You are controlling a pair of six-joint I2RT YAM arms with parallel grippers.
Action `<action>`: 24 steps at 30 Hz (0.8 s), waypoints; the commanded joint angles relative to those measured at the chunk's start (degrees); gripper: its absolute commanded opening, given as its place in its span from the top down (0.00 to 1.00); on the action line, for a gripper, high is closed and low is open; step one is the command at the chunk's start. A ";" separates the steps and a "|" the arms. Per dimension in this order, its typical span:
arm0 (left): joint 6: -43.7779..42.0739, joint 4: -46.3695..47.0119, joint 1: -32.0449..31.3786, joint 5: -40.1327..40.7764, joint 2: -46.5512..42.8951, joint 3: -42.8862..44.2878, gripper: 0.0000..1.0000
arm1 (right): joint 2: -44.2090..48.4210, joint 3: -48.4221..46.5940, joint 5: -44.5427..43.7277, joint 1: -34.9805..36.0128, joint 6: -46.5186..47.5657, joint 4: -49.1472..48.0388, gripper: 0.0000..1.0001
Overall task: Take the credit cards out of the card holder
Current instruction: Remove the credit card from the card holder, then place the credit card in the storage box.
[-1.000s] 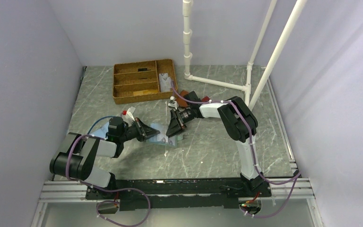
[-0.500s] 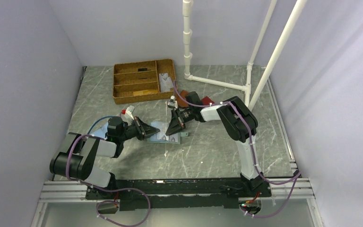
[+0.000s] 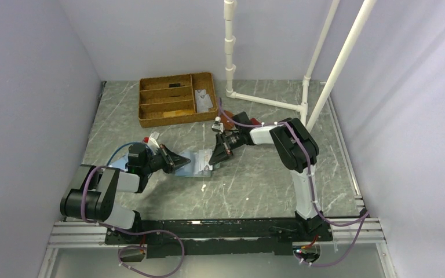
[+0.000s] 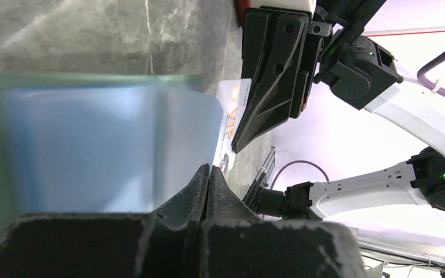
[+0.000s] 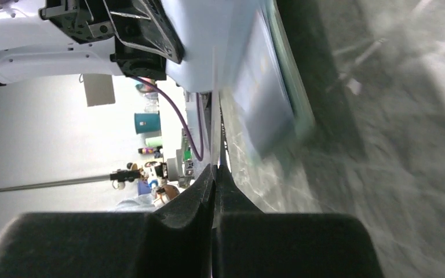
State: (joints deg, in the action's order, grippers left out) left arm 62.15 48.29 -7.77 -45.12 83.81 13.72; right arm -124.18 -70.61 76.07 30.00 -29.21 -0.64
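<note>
1. Furthest left, the left gripper (image 3: 177,160): it lies low over the table (image 3: 255,185), fingers pressed together, tips at the left end of the card holder. They pinch it.
2. Wooden tray (image 3: 174,120): it has compartments and sits behind the left gripper, well apart from it.
3. Card holder (image 3: 191,162): light blue with a greenish edge, open and held up off the table between the two grippers. Its long axis runs left to right. The left end points at the left gripper and the right end at the right one.
4. Credit card (image 4: 232,113): white with orange print, it stands on edge and sticks out past the holder's right end.
5. Right gripper (image 3: 215,160): angled down, with the fingers closed tight together and the tips on the protruding card. Its wrist view shows a thin pale edge running up from between the tips. It is unclear whether that edge is nipped.
6. Small red-brown wallet (image 3: 225,116): it sits behind the right gripper, partly hidden by the arm.
7. White pipe frame (image 3: 266,103): it stands at the back right of the table.
</note>
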 commanded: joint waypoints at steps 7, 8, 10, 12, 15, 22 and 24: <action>-4.69 -2.57 1.71 -2.06 2.45 -0.51 1.00 | 2.97 -7.00 -6.32 -0.99 24.13 22.61 1.00; -5.00 -2.77 1.75 -2.07 2.98 -0.46 1.00 | 3.88 -8.33 -7.96 -0.99 27.51 25.72 1.00; -5.34 -3.11 1.71 -2.19 3.68 -0.17 1.00 | 5.89 -10.39 -11.43 -1.00 32.43 29.70 1.00; -5.58 -3.55 1.71 -2.25 3.83 0.06 1.00 | 7.96 -13.02 -16.75 -0.91 36.65 33.21 1.00; -6.47 -5.59 1.67 -2.05 2.69 0.85 1.00 | 10.04 -17.15 -25.90 -0.53 42.43 37.23 1.00; -11.65 -18.63 1.71 0.19 -5.01 2.91 1.00 | 10.67 -29.39 -40.57 -0.30 46.79 39.07 1.00; -13.21 -22.07 1.62 1.36 -7.30 3.38 1.00 | 8.36 -34.81 -42.72 -0.34 46.23 39.93 1.00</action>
State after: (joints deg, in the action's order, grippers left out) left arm 53.69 33.43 -6.28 -45.08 80.95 14.74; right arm -114.87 -96.90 42.04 29.56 13.67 36.91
